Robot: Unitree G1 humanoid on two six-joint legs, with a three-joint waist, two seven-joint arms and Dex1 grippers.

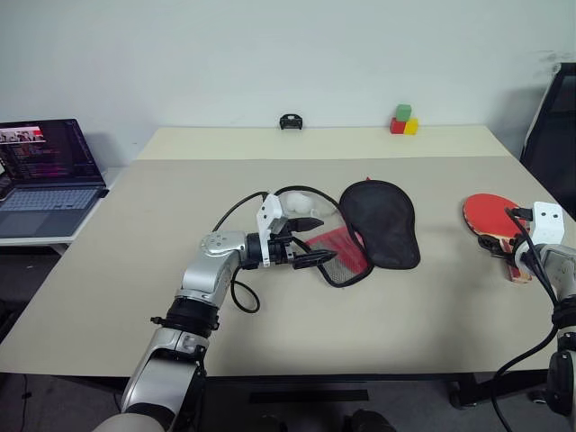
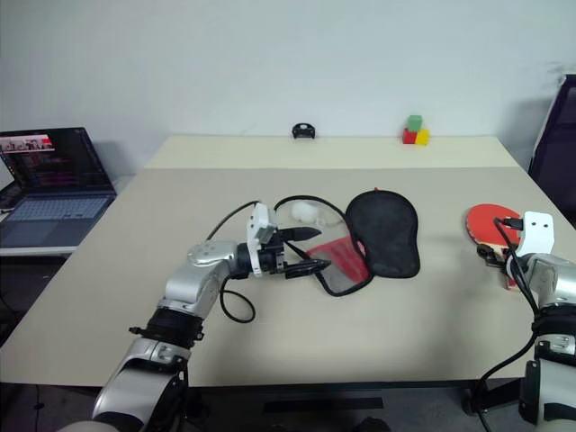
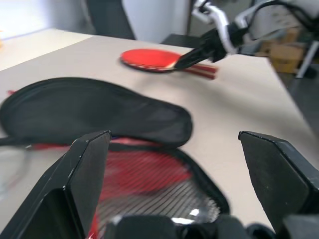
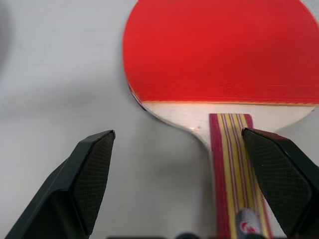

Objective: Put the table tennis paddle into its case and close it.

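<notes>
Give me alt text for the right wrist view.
The open right pincer hovers over the table tennis paddle, which lies red face up on the pale table, its striped handle nearer one finger.

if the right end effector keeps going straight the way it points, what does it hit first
Most likely the paddle: the open right end effector points down at it, the handle lying near one finger. How far above it hangs is unclear.

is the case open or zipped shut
Open: the case lies spread on the table, black half beside the red mesh half, with the paddle apart.
</notes>
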